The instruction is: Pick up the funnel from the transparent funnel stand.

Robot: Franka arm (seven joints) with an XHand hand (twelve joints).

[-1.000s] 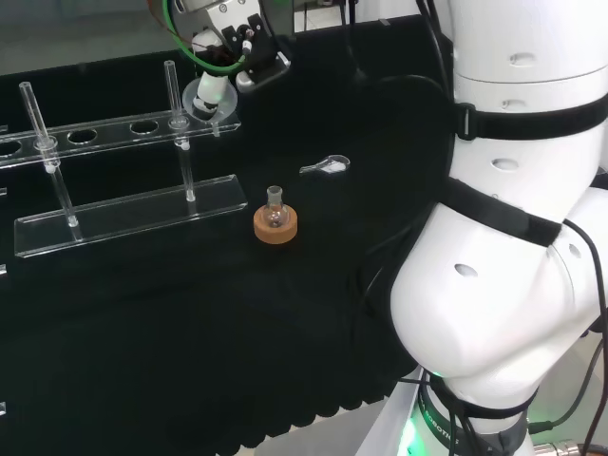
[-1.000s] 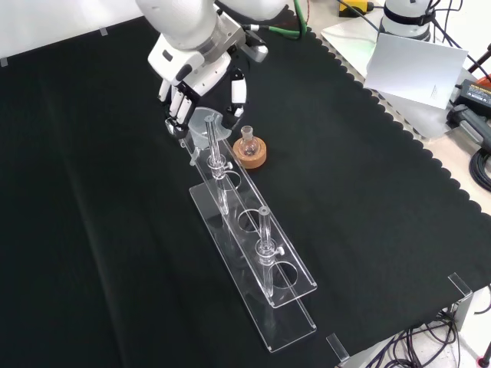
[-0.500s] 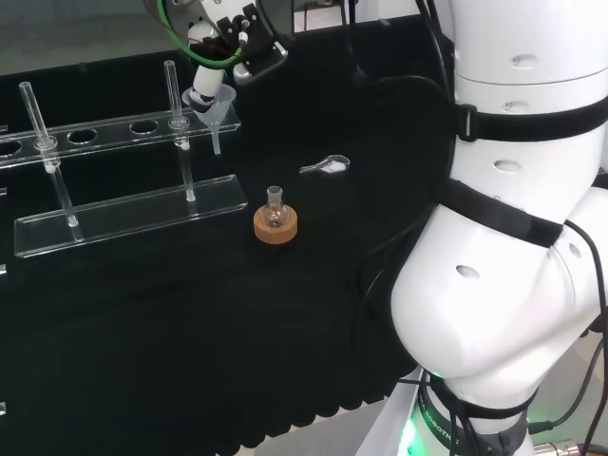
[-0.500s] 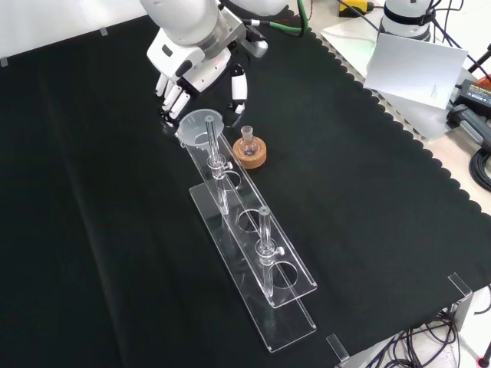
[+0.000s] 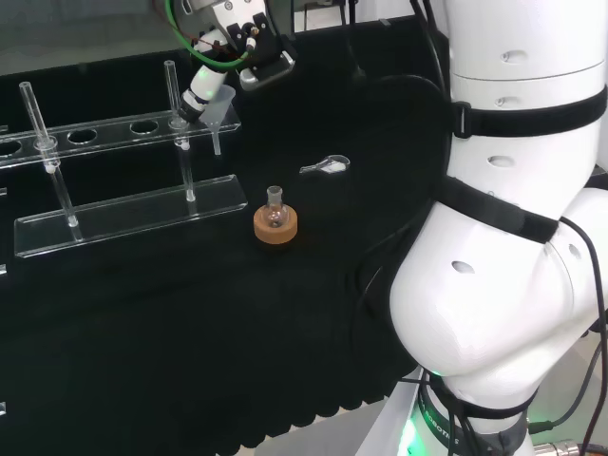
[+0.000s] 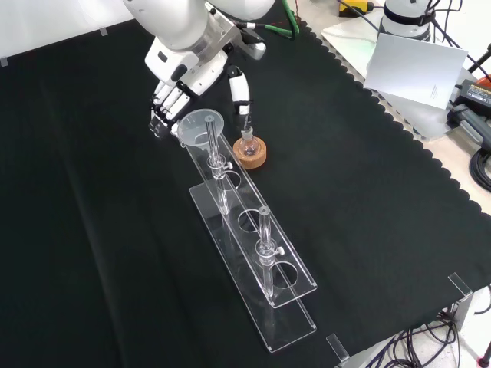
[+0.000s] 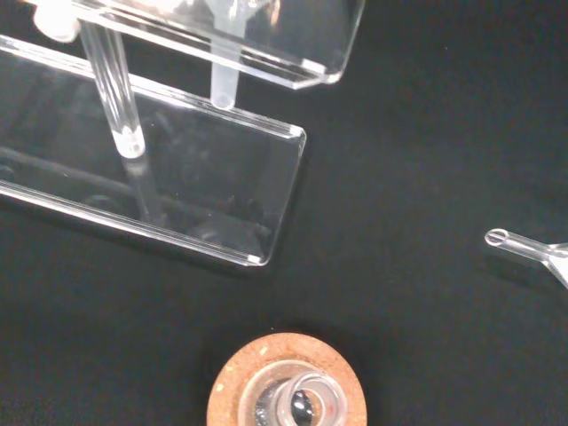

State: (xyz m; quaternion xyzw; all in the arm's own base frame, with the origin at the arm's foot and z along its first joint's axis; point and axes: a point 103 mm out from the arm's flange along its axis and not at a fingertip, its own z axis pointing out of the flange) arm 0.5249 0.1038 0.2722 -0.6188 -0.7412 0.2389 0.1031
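While the hand [image 6: 184, 73] hovers just behind the funnel [image 6: 201, 126], fingers and thumb spread and empty, we judge the grasp not yet made; the funnel sits in the stand [image 6: 253, 253]'s end hole. Next we must close around its rim, then lift.

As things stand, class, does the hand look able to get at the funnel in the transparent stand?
Probably yes. The hand hangs beside the funnel at the end of the funnel stand, fingers relaxed, with nothing between them; the flask on its cork ring stands apart.
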